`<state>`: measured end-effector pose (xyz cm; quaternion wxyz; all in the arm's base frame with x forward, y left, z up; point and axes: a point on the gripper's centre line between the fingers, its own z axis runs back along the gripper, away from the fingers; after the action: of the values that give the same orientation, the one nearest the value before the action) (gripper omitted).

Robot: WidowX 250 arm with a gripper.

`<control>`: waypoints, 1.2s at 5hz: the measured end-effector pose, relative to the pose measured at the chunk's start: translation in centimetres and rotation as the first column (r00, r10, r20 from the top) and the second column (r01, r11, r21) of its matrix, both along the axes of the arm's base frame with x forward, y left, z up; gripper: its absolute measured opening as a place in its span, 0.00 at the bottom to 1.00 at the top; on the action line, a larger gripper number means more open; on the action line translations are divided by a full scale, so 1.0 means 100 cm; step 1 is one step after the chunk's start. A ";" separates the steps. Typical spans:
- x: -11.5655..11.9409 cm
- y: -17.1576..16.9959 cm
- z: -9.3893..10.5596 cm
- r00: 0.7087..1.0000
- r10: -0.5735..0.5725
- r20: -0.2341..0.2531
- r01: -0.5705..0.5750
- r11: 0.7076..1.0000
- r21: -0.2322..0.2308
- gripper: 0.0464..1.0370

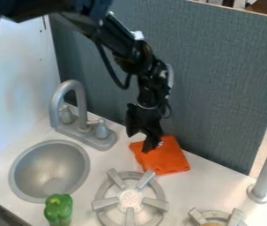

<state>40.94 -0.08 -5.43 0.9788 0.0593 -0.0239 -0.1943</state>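
Observation:
The black gripper [139,142] hangs down at the back of the counter, right of the faucet, with its two fingers apart. An orange cloth [168,160] lies folded on the counter just below and to the right of it. One fingertip overlaps the cloth's upper left part; whether it touches the fabric I cannot tell. Part of the cloth's back edge is hidden behind that finger.
A grey faucet [81,112] stands behind the round sink [48,170] at the left. A green pepper [58,209] is at the sink's front edge. One burner [129,199] sits in front of the cloth, another [235,217] at the lower right. A grey panel [218,84] borders the back.

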 end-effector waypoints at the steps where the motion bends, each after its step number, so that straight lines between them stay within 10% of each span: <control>1: 0.006 -0.004 -0.007 0.999 -0.030 -0.009 0.030 1.000 0.000 0.96; 5: 0.026 -0.013 -0.038 0.999 -0.036 -0.035 0.037 0.999 0.029 0.96; 6: 0.022 -0.023 -0.041 0.998 -0.039 -0.050 0.037 0.999 -0.036 0.96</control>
<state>43.10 -2.37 -9.58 0.9761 0.0366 -0.0038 -0.2140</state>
